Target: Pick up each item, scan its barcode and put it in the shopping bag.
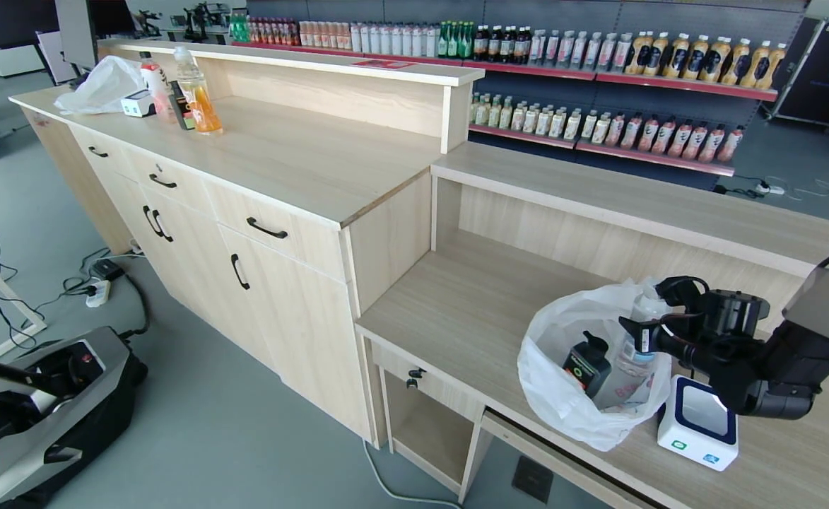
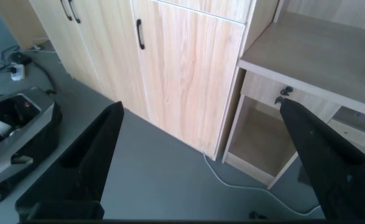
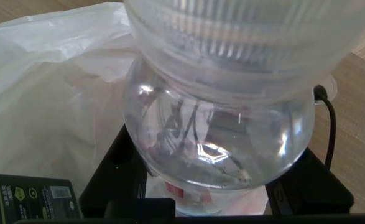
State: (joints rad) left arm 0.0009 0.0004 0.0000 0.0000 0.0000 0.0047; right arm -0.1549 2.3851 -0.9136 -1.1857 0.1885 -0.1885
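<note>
The lower desk carries the white shopping bag, with its mouth open upward. Your right gripper sits at the bag's mouth, its fingers clamped on the clear bottle, which stands partly inside the bag. Your left gripper hangs over the floor in front of the cabinet doors, with its fingers spread wide. The white scanner stands on the desk just beside the bag. A black bottle rests in the bag next to the clear bottle.
</note>
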